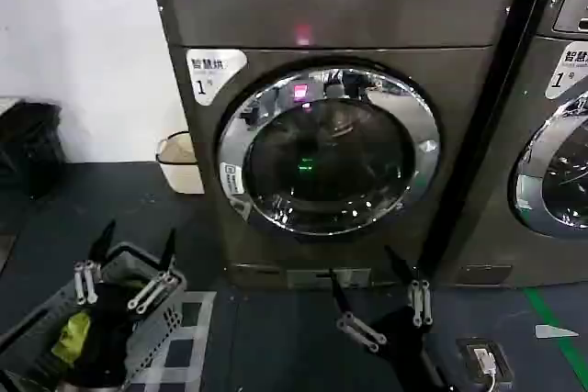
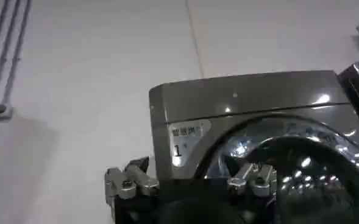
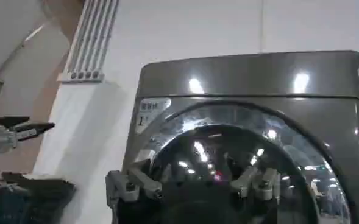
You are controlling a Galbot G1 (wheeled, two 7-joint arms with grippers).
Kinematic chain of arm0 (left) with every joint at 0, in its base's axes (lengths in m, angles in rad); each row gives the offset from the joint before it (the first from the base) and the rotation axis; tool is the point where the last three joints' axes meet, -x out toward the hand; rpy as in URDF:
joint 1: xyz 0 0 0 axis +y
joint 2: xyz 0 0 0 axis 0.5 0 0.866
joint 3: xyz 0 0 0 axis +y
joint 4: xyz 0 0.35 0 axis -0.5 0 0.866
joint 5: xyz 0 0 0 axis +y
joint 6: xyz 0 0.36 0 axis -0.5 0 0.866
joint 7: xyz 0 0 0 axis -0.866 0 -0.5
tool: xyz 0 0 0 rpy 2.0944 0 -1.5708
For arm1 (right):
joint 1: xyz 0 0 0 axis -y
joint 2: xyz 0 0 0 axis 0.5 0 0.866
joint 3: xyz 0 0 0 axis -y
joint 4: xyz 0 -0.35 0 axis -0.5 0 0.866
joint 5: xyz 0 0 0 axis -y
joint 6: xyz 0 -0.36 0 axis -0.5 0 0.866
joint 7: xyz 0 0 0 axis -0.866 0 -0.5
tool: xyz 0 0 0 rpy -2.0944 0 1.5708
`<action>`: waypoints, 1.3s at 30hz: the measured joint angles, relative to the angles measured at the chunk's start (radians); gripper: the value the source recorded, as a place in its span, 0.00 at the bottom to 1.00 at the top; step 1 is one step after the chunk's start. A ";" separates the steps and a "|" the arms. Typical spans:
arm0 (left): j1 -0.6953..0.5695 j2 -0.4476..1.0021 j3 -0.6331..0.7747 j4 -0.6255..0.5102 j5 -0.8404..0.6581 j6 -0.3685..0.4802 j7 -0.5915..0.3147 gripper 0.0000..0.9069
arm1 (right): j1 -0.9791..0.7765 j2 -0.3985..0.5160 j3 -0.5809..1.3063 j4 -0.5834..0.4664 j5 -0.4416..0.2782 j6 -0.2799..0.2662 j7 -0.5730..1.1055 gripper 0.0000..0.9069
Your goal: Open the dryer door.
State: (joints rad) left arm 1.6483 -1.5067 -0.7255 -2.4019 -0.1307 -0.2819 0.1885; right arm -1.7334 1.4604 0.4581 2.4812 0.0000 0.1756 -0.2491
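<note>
We see the dryer (image 1: 276,16) in brushed, glossy grey-brown metal. The dryer door (image 1: 328,149) has a mirror-bright chrome rim around smooth dark glass. The floor (image 1: 276,337) looks matt and dark. The basket (image 1: 152,305) beside us looks like grey slotted plastic.

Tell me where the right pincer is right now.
In the head view the right pincer hangs open low at the right, in front of the dryer base, just below the closed dryer door and not touching it.
</note>
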 joint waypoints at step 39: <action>0.001 -0.013 -0.032 -0.069 -0.004 0.243 -0.061 1.00 | 0.788 -0.396 -0.181 -0.552 0.480 -0.286 -0.193 1.00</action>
State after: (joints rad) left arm 1.6497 -1.5193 -0.7576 -2.4705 -0.1343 -0.0389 0.1279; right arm -0.9454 1.0639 0.2766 1.9290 0.4799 -0.1105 -0.4419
